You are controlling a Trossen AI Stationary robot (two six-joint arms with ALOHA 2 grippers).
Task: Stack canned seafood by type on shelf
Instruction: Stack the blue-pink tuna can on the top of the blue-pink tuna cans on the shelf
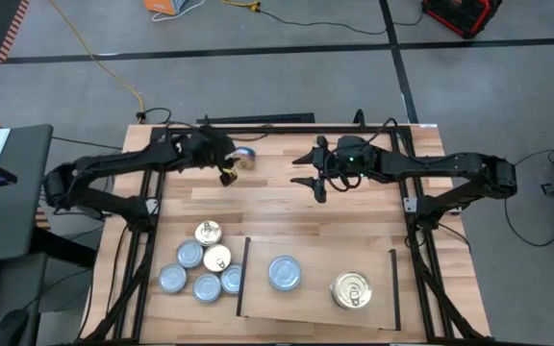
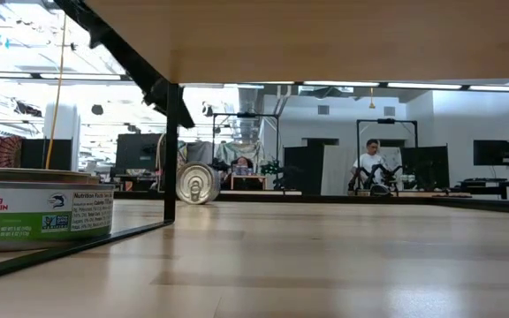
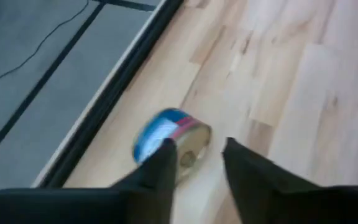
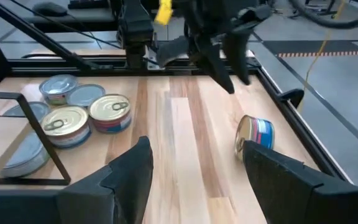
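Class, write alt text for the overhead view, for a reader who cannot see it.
Seen from above, the left gripper hangs over the tabletop's far edge beside a loose tin on its side; the right gripper waits open mid-table. Nearer, the shelf holds a silvery tin and a gold-lidded tin, with six more tins clustered beside it.

overhead, table-level, two wrist close-ups

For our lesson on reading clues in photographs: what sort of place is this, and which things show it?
Probably a robotics lab or workshop. A wooden table in a black frame stands on a bare grey floor with loose cables, and other rigs and a person show in the open room behind.
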